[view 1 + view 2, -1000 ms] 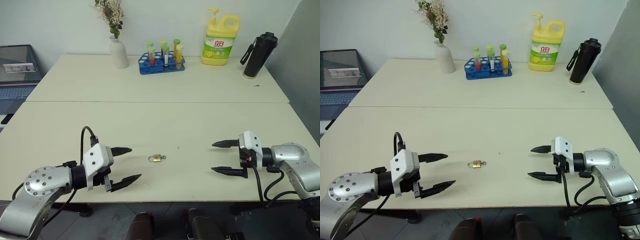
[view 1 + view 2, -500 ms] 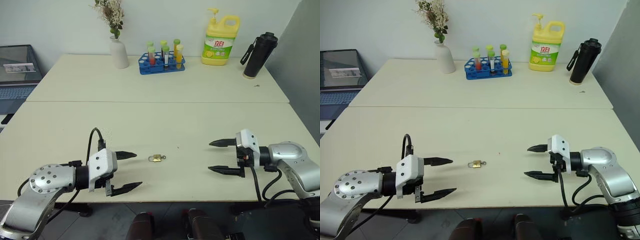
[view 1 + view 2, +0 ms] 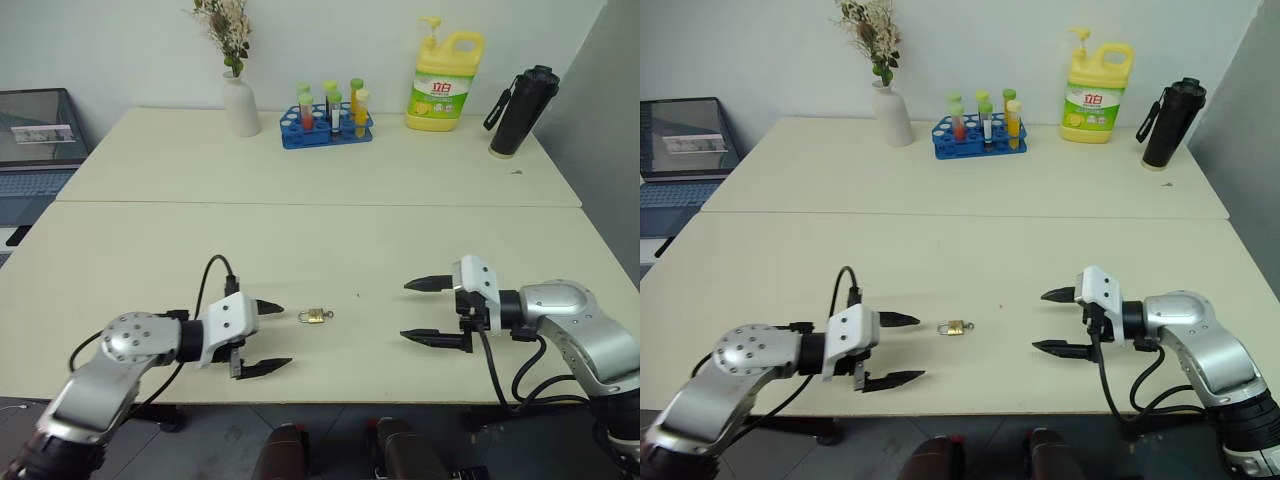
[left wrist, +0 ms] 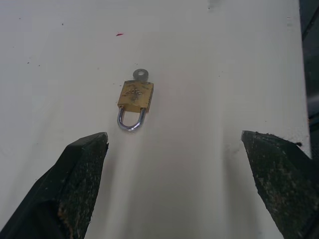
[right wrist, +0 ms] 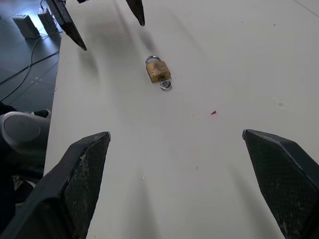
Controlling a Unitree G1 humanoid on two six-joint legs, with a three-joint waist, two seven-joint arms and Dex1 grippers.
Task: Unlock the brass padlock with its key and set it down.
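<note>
Left wrist view puts the brass padlock (image 4: pixel 135 96) flat on the table (image 3: pixel 330 235), shackle toward the left gripper (image 3: pixel 267 338), with the key (image 4: pixel 140 75) seated in its far end. The left gripper, jaws wide apart, sits just beside the padlock; the right gripper (image 3: pixel 420 310), also spread, waits well apart on its other side. Risk: the padlock is tiny and lies flat, so closing fingertips could skid it away or knock the key out.

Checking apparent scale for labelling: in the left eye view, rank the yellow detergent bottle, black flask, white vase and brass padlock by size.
1. yellow detergent bottle
2. black flask
3. white vase
4. brass padlock, smallest despite being nearest.
</note>
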